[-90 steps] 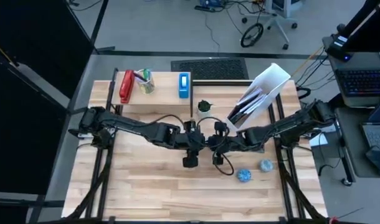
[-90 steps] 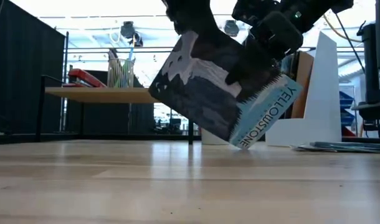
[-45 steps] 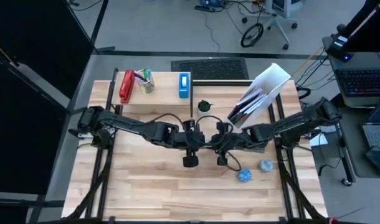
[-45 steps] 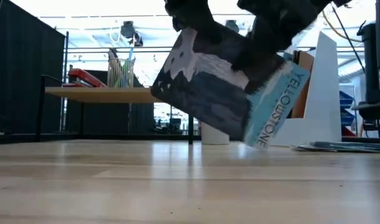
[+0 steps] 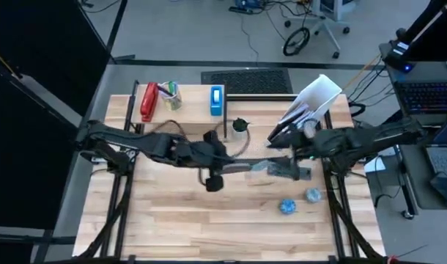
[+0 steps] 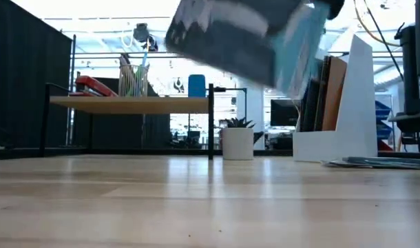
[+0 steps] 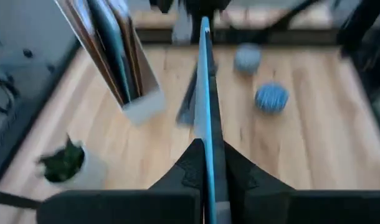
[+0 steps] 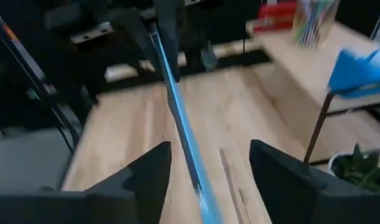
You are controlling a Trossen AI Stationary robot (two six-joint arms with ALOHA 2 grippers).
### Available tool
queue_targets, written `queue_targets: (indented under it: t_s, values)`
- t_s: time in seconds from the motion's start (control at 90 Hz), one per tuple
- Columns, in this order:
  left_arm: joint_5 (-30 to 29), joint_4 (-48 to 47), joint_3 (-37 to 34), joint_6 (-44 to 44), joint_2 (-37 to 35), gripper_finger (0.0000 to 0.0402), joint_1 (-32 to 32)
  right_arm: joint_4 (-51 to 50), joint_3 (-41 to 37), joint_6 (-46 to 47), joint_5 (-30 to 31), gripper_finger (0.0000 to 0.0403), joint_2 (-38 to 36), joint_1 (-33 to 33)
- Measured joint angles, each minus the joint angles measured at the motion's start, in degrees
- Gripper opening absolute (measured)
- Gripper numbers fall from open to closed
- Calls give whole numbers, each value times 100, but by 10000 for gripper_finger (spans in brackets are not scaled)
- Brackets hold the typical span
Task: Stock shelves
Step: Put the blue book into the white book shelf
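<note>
A thin book with a dark cover and a light-blue edge (image 5: 264, 168) hangs above the table's middle (image 6: 244, 34), its cover facing the near side. My left gripper (image 5: 234, 166) is shut on its left end (image 7: 207, 155). My right gripper (image 8: 209, 155) is open, one finger on either side of the book's right end (image 8: 177, 106) with a gap on both sides. Far left, the low wooden shelf (image 5: 179, 110) carries a red stapler (image 5: 147, 101), a pencil cup (image 5: 171, 96) and a blue box (image 5: 217, 100). The white file holder (image 5: 304, 110) lies far right. My left gripper pinches the book between its two fingers at the left end of the blue edge (image 7: 206, 134). The fingers reach in level from the table's left, along the book. The book stands on edge, lifted clear of the table, and sticks out toward the right arm.
A small potted plant (image 5: 240, 126) stands between the shelf and the file holder. Two blue balls (image 5: 287, 207) (image 5: 312, 195) lie on the table near right. Flat papers lie beside the file holder (image 6: 379, 162). The near half of the tabletop (image 5: 194, 227) is bare wood.
The book has risen from a tilt with one corner low near the table to high above it, nearly level. My left gripper has carried it up and a little toward the table's left. My right gripper has moved toward the right and is open around the book's right end.
</note>
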Motion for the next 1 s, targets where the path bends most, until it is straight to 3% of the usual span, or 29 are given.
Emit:
queue_targets:
  t_s: [0.211, 0.467, 0.711, 1.0]
  values:
    - [-215, 614, 0, 153, -860, 1, -85, 34, 4, 166, -7, 210, -709, 0]
    - [-322, 2523, 4, 1173, -1254, 1, -147, 489, 0, -87, 18, 210, -398, -7]
    - [-256, 4361, 9, 1960, -1125, 1, -147, 2888, 0, -712, 4, 210, 111, -7]
    - [94, 4986, 7, 1884, -626, 1, -119, 5290, -2, -1195, -84, 210, 821, -7]
